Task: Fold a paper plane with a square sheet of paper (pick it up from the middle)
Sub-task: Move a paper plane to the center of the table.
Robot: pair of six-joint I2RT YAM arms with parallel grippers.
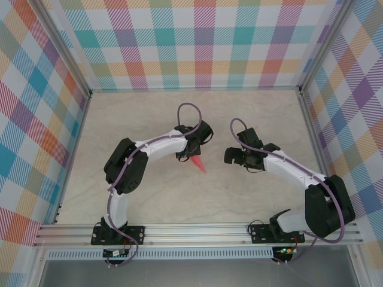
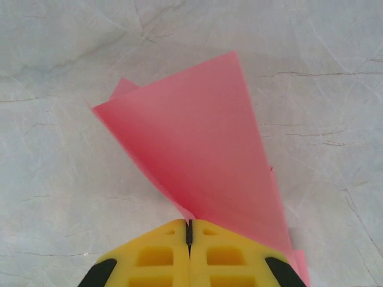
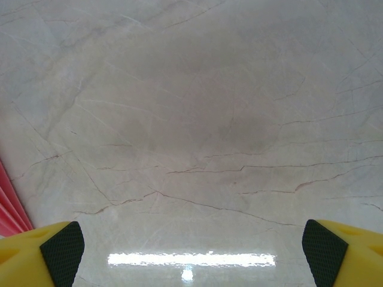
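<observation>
The salmon-pink paper plane (image 1: 198, 164) is a small folded dart at the middle of the table, poking out below my left gripper (image 1: 184, 156). In the left wrist view the folded paper plane (image 2: 203, 143) fans out from between my yellow fingers (image 2: 155, 257), which are shut on its edge. My left gripper (image 2: 190, 230) pinches it there. My right gripper (image 1: 233, 156) hovers to the right of the plane, apart from it. Its fingers (image 3: 60, 248) stand wide open over bare table, with a pink edge of the paper plane (image 3: 9, 209) at far left.
The pale marble-patterned table (image 1: 149, 197) is walled on three sides by checked panels (image 1: 191, 42). An aluminium rail (image 1: 197, 230) with both arm bases runs along the near edge.
</observation>
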